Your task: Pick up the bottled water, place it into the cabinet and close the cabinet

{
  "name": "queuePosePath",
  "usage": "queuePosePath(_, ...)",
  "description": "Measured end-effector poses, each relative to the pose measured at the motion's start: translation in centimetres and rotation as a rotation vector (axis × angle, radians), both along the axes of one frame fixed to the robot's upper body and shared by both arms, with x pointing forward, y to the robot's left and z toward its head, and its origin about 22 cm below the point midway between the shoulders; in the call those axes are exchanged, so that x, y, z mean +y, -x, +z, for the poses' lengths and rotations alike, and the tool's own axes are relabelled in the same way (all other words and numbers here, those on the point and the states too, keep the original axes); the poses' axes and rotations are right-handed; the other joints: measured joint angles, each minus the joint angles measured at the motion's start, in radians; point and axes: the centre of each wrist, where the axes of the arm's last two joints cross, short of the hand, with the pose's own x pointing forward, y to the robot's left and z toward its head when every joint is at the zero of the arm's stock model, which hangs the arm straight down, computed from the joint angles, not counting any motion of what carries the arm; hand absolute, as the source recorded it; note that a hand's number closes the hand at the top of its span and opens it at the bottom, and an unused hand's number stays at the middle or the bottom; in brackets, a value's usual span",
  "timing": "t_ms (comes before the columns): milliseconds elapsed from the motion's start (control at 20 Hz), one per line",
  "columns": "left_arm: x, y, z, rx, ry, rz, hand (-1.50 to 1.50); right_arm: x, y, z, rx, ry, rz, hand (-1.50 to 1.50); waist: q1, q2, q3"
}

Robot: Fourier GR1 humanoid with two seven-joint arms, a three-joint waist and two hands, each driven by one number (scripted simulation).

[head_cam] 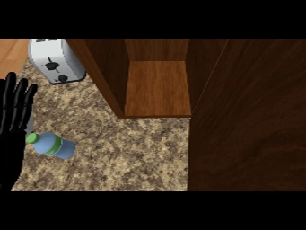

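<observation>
One hand shows: the left hand [6, 130] rests at the counter's [135, 152] left edge, fingers straight and spread, holding nothing. The bottled water [54, 144] is just beside it, near the open cabinet [156, 87].

The cabinet [109, 74] stands open onto a bare wooden shelf [159, 89], and the speckled counter [138, 152] straight in front of the cabinet lies free for a hand to pass. On the cabinet's right its open door [261, 117] stands as a broad dark panel, walling off that side. Left of the cabinet a toaster [56, 60] sits close by its side wall; the bottled water [53, 144] lies well out front-left.
</observation>
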Motion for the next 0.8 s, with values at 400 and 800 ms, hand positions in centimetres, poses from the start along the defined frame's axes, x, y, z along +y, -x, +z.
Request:
queuePosePath(400, 4.5, 1.8, -0.6, 0.027, 0.130, 0.128, -1.50, 1.3, 3.0, -0.2, 0.020, -0.013, 0.154, -1.50, 0.018, 0.002, -0.002)
queuePosePath(800, 6.4, 5.9, 2.1, 0.115, 0.277, 0.219, -1.50, 3.7, 7.1, 1.7, 0.074, -0.059, 0.312, -1.50, 0.017, 0.001, -0.003)
